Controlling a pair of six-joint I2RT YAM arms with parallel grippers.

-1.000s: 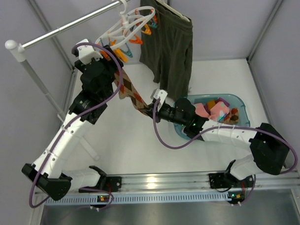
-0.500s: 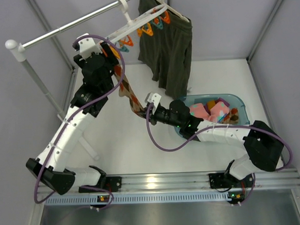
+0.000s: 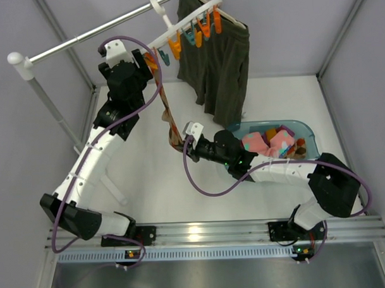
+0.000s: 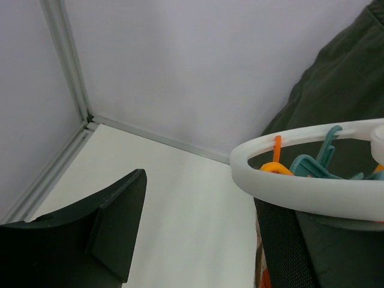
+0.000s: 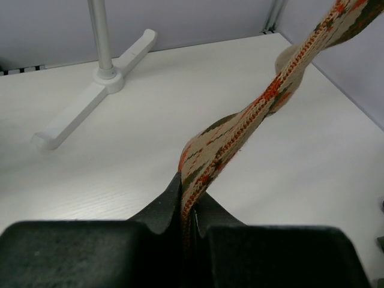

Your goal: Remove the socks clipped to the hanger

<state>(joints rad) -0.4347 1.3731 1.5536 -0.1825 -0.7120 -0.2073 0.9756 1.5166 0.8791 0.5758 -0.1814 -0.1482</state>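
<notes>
The white table (image 3: 149, 183) is boxed by pale walls on three sides, with open surface at the centre and lower left of the overhead view. A metal rail (image 3: 81, 39) crosses the upper left, and its white T-shaped foot (image 5: 90, 102) rests on the table at the upper left of the right wrist view. The hanger (image 4: 300, 191), a smooth white plastic ring carrying orange and teal pegs (image 3: 198, 30), hangs tilted from the rail at top centre, just beside limp olive shorts (image 3: 218, 61). A diamond-pattern sock (image 3: 169, 119), knitted in brown, cream and orange, runs taut and twisted from the hanger's left end down to the right claw (image 3: 180, 144), which is clamped on its lower end at frame centre. The left claw (image 3: 145, 60) stands wide at the hanger's left end. Its two dark fingers are clearly visible, the right one up against the ring, and grip nothing. A teal basin (image 3: 309, 130) at centre right holds loose socks (image 3: 268, 141) in pink and orange.
</notes>
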